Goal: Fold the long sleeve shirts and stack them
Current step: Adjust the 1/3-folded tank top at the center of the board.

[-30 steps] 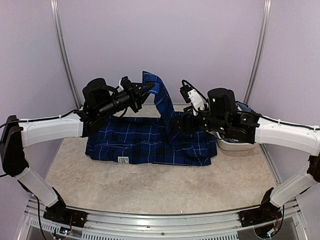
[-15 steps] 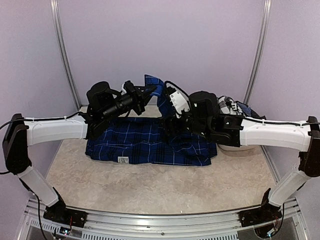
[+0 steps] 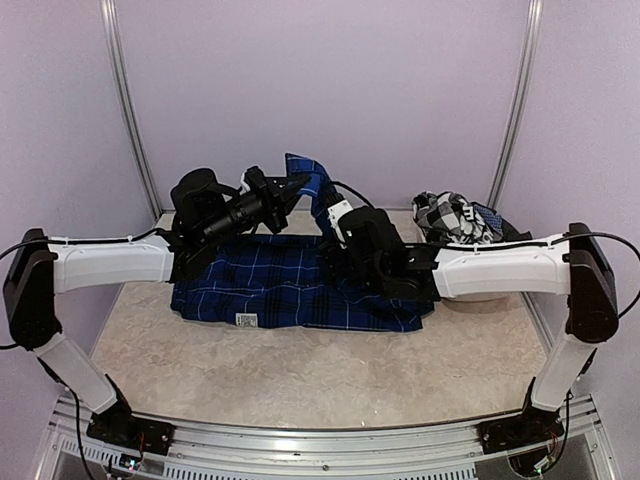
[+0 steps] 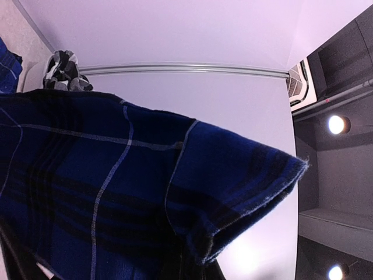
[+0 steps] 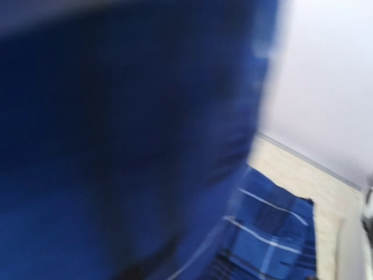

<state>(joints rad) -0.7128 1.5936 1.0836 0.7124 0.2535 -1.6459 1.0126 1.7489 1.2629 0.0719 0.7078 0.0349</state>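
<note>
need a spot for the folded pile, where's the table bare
Free: the wide near strip of table between the front hem of the blue shirt and the arm bases; a narrow patch left of the shirt. Crowded: the middle, where the left tool holds a sleeve up and the right arm reaches across; the far right corner holds the checked shirt.

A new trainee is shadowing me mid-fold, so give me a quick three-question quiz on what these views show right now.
1. True or false: the left gripper is pinching part of the blue shirt and holding it up above the table.
2. Which shirt lies bunched at the far right? A) blue shirt B) checked shirt C) neither
3. Are the two shirts stacked yet?
Key: 1 true; 2 B; 3 no, they lie apart.
</note>
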